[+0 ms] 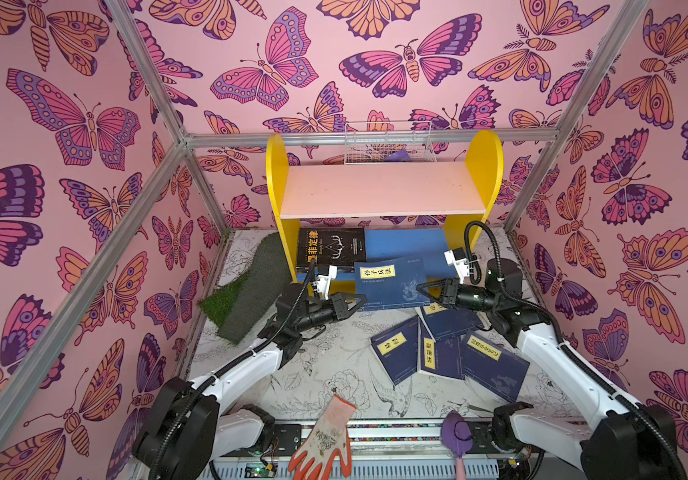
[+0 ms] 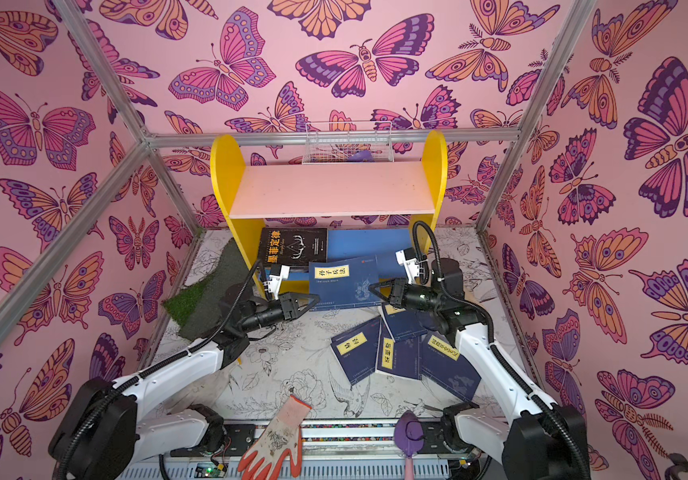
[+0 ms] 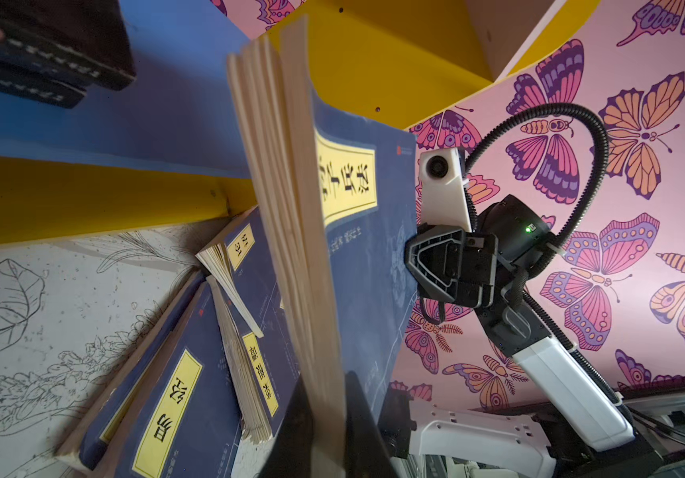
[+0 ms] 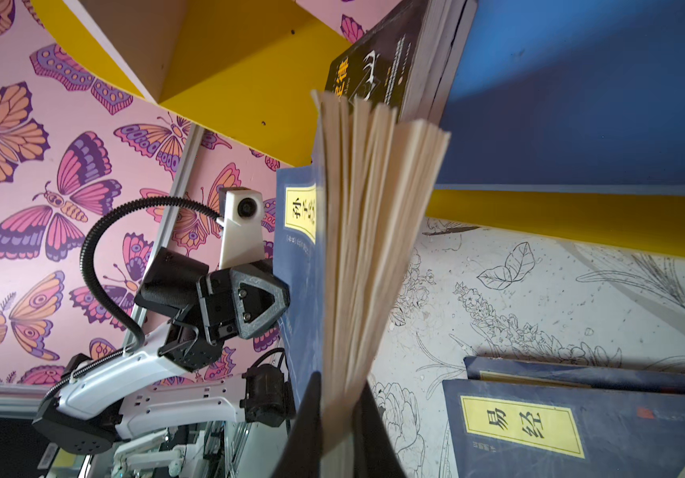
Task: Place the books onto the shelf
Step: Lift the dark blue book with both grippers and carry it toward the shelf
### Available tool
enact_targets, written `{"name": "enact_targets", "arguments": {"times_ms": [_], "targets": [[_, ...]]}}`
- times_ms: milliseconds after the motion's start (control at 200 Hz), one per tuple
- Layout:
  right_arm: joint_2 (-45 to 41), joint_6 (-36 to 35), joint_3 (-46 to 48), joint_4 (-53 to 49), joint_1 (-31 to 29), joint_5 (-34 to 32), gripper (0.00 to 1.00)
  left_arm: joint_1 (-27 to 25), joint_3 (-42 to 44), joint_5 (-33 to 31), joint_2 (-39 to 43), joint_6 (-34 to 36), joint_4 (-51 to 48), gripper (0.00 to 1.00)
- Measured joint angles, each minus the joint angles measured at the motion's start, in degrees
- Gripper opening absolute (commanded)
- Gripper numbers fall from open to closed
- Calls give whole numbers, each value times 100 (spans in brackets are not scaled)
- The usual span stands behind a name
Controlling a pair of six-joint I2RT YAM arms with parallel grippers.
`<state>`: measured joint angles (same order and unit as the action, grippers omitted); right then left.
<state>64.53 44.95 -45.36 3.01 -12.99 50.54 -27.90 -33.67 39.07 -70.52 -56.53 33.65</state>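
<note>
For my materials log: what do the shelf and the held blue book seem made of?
The shelf looks like painted board, probably wood, matte, with screw holes showing. The blue book is a paperback: matte card cover, cream pages fanning loosely.

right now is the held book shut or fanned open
Fanned open slightly: the book has pages splaying apart away from the left gripper pinching it, and likewise at the right gripper.
</note>
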Motion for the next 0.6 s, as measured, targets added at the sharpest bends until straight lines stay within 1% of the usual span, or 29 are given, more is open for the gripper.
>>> {"name": "enact_targets", "arguments": {"times_ms": [40, 90, 140, 250, 306, 381, 461, 541, 601], "targets": [[0, 98, 48, 146, -2, -39, 40, -79, -11, -68, -57, -13, 72, 0], [-2, 315, 177, 411, -11, -81, 44, -179, -2, -197, -114, -57, 181, 0], [-2, 479, 339, 688, -15, -118, 45, -243, 61, -319, -149, -105, 422, 0], [-2, 975, 730, 1322, -24, -155, 43, -326, 376, -627, -168, -343, 1145, 0], [-2, 1185, 872, 1585, -28, -166, 40, -330, 498, -796, -177, -437, 1412, 0], [-2, 1377, 944, 1823, -28, -188, 32, -330, 551, -981, -195, -507, 1617, 0], [-7, 1469, 944, 2006, -28, -216, 20, -339, 540, -1093, -262, -514, 1801, 0], [-15, 1515, 940, 2059, -28, -273, 11, -391, 527, -1187, -369, -505, 1845, 0], [-15, 1537, 938, 2055, -28, -295, 7, -428, 520, -1241, -417, -466, 1808, 0]]}}
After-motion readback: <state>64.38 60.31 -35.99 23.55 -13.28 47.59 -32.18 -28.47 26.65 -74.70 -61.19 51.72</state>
